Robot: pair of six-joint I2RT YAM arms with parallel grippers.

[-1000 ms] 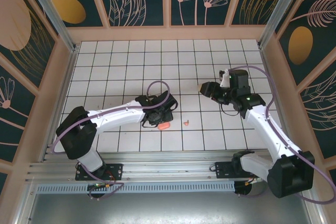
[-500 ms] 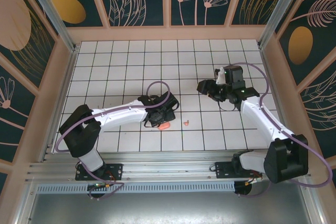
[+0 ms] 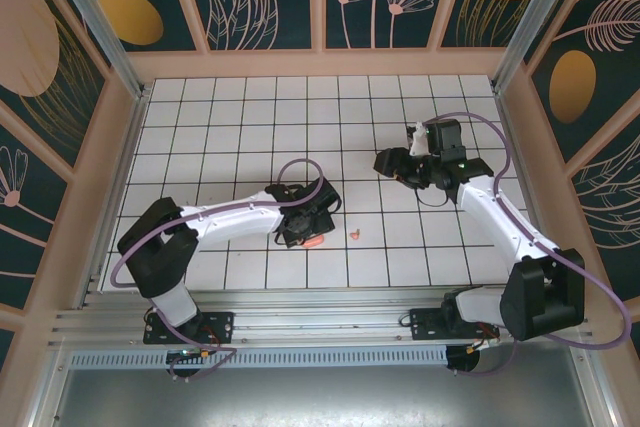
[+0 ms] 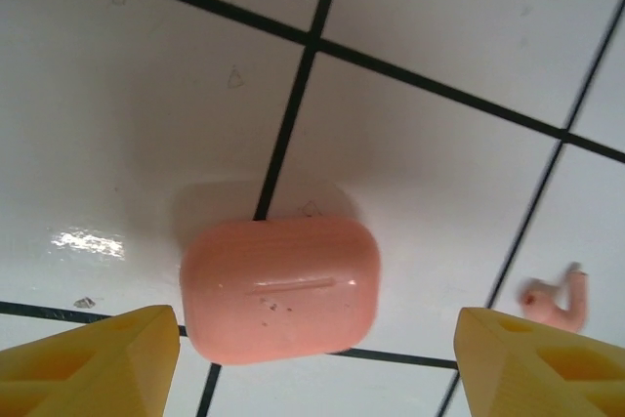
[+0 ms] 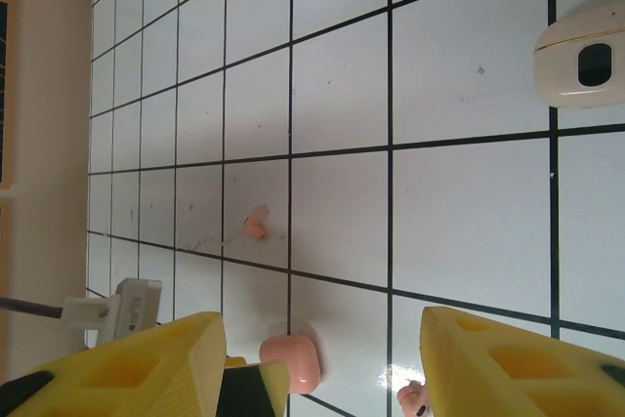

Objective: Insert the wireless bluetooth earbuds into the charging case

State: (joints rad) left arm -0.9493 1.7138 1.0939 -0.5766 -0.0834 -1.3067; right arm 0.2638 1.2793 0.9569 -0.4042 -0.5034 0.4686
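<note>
So the earbud nearest the action (image 4: 559, 300) is a tiny coral-pink thing with a rounded head and a short stem sticking up. It's lying loose on the white tiled floor (image 4: 439, 36), just right of a black grid line. From above you can spot it as a little orange speck (image 3: 354, 234) a bit right of the left arm's tip. The right wrist camera catches another small coral bud (image 5: 256, 224) sitting alone in a tile, and a bit of the first bud (image 5: 415, 397) again at the very bottom edge.

Right beside the first bud is the coral case (image 4: 280, 285), a smooth rounded pebble, lid shut with a thin seam across it, sitting over a grid line.

The left gripper (image 4: 317, 363) is down low over that case with its yellow fingers (image 4: 88, 363) spread wide either side, gaps showing on both sides, so it's not gripping anything.

The right gripper (image 5: 322, 339) sits further back and to the right, jaws apart too, nothing held between them. A pale cream case (image 5: 586, 61) with a dark oval opening lies off on its own, well away from the coral stuff.
</note>
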